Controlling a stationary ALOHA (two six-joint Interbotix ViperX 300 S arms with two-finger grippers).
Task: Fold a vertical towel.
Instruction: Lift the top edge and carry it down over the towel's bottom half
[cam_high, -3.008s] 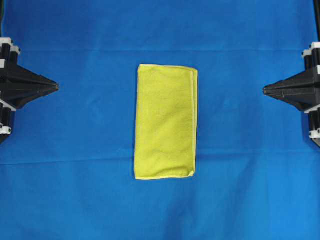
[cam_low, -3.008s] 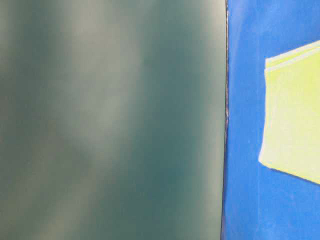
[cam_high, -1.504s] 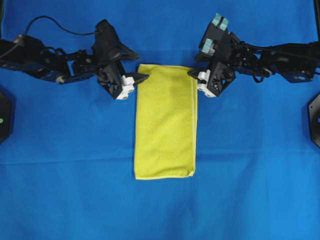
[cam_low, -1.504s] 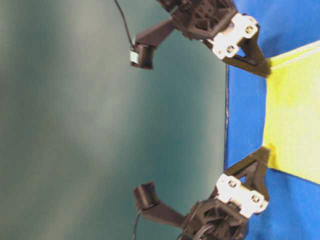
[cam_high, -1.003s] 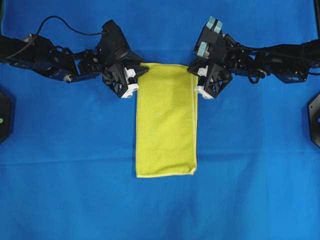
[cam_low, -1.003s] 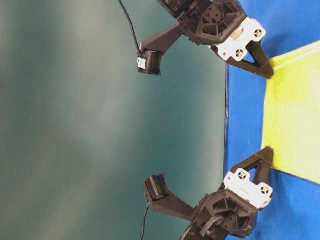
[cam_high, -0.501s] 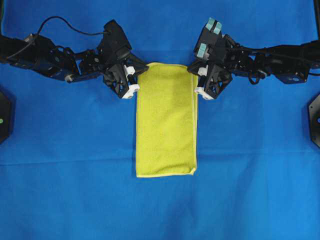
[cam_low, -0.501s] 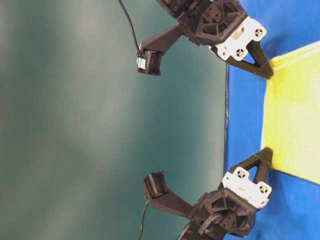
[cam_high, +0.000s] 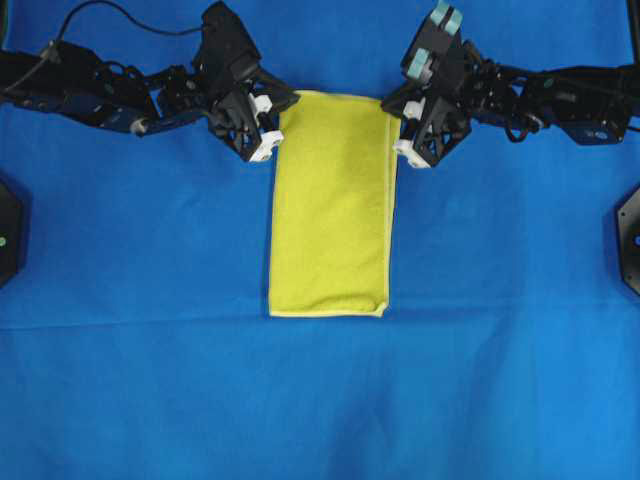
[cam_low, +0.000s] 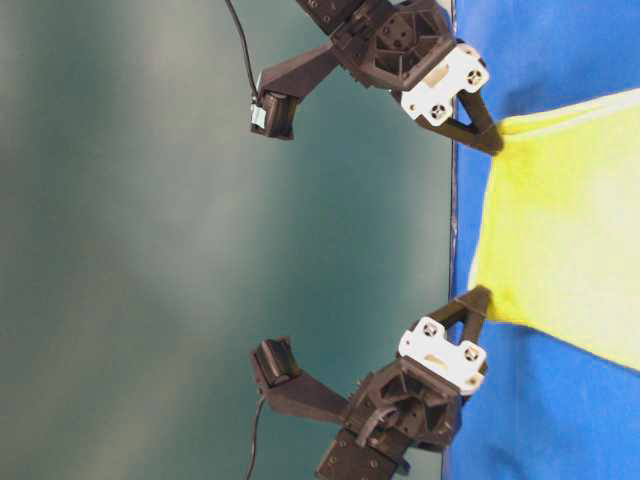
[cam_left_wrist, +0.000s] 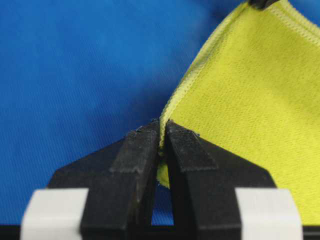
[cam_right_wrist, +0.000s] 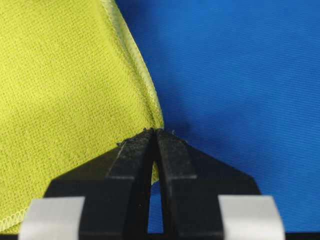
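The yellow-green towel (cam_high: 330, 205) lies lengthwise in the middle of the blue sheet, its far end raised off the cloth and its near hem (cam_high: 328, 312) still resting on it. My left gripper (cam_high: 285, 103) is shut on the far left corner. The left wrist view shows the hem pinched between the black fingertips (cam_left_wrist: 162, 125), with the towel (cam_left_wrist: 250, 90) stretching away to the right. My right gripper (cam_high: 390, 104) is shut on the far right corner, seen up close (cam_right_wrist: 154, 132) beside the towel (cam_right_wrist: 65, 90). From table level the towel (cam_low: 570, 250) hangs stretched between both grippers.
A blue sheet (cam_high: 150, 380) covers the whole table. Black arm bases stand at the left edge (cam_high: 8, 230) and the right edge (cam_high: 630, 235). Both arms reach in from the far corners, the left one trailing a black cable (cam_high: 80, 10).
Both grippers have come down and moved toward the far side, carrying the towel's far corners. The near hem has slid away from the front edge. The left jaws closed fully on their corner.
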